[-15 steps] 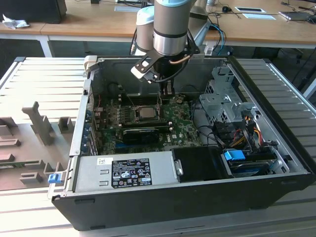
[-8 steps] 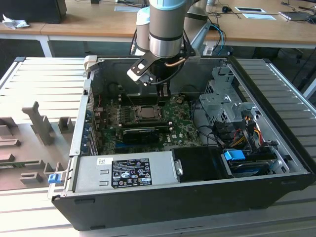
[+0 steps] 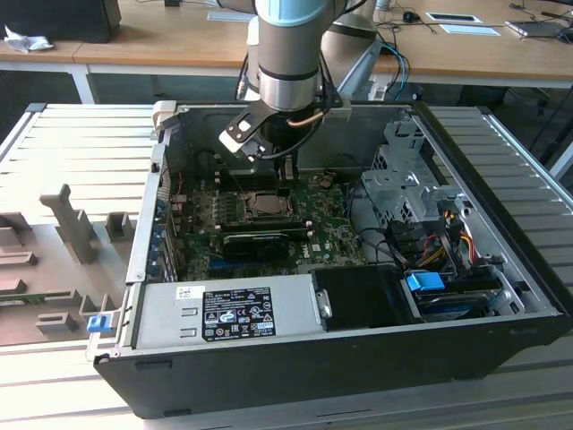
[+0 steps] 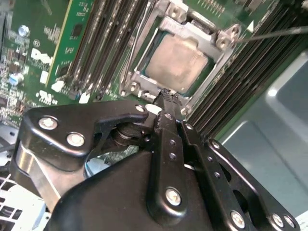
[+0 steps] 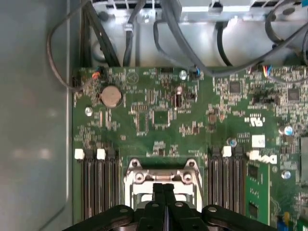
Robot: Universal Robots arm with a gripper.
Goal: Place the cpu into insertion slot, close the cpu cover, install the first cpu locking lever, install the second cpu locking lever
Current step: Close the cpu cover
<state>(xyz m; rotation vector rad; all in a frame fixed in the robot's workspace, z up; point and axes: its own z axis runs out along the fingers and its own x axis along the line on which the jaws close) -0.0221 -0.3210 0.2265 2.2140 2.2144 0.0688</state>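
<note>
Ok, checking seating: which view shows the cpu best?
Second wrist view: the cpu shows nearly whole. The exterior view shows it small; in the first wrist view the gripper covers most of it.

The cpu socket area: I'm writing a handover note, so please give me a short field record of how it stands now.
cpu: seated flat in the insertion slot, metal top showing
cpu cover: down, framing the cpu
end effector: fingers together, tip at one edge of the cover, nothing seen held
locking lever: thin rod running out from a cover corner; latched or not, cannot tell
surroundings: green circuit board inside an open computer case
</note>
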